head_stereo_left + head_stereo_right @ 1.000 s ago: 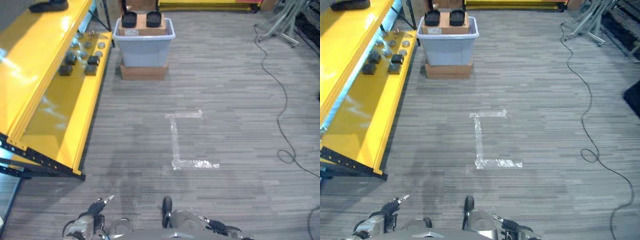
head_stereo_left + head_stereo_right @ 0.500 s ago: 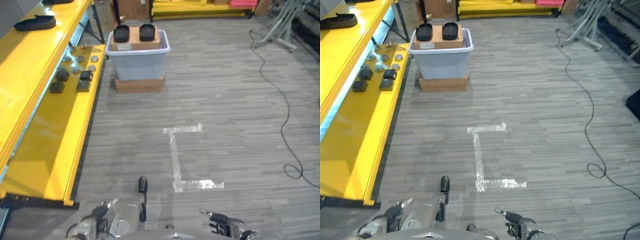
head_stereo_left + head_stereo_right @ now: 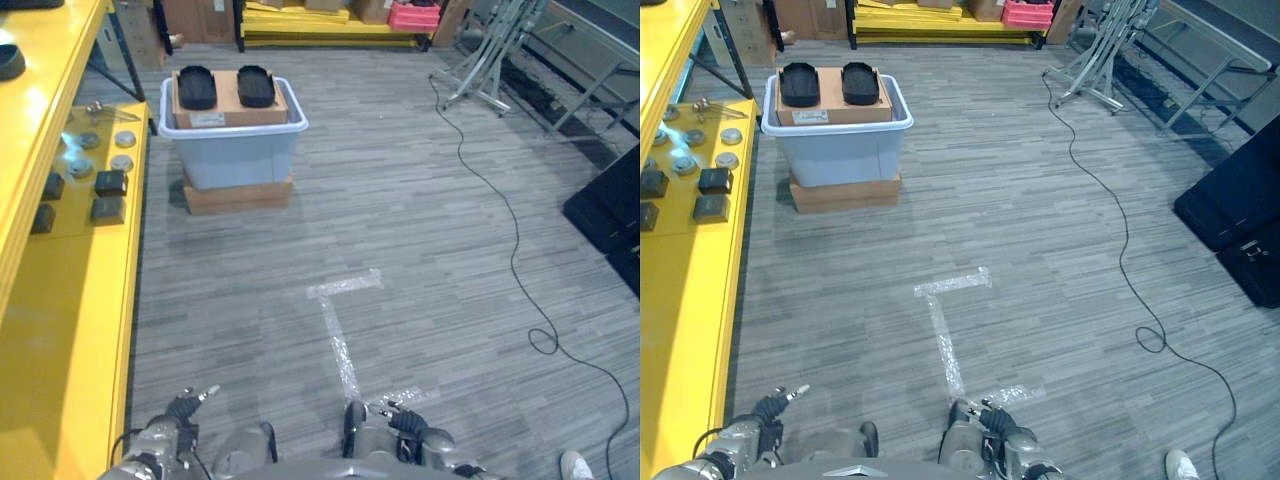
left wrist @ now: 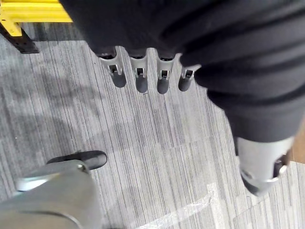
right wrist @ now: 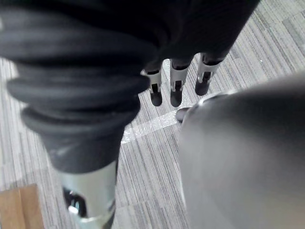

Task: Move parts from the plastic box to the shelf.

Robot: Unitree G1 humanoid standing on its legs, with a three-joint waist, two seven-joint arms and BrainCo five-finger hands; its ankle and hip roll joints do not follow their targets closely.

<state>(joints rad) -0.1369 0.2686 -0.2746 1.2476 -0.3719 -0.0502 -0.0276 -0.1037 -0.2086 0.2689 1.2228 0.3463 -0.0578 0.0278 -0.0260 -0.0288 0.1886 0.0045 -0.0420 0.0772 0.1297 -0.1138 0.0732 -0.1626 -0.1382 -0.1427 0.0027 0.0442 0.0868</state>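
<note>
**Walk up to the box before you reach**

You are well apart from the plastic box (image 3: 233, 135), which stands on a low cardboard base (image 3: 238, 192) on the floor, just beside the far end of the yellow shelf (image 3: 60, 330). The two dark parts (image 3: 225, 86) lie side by side on a brown carton (image 3: 832, 95) that sits in the top of the box. Some smaller parts (image 3: 700, 195) already lie on the shelf.

Your left hand (image 4: 143, 71) hangs low at your side with its fingers straight and apart, holding nothing. Your right hand (image 5: 176, 81) also hangs low, its fingers relaxed and empty.

In my judgement the step now is only the approach. Go straight forward over the tape mark (image 3: 338, 330) and stop when the box is near in front of you. Keep the shelf edge on your left free from your arm, and stay away from the black cable (image 3: 500, 210) on the right. Raise the hands only when you stand by the box.
</note>
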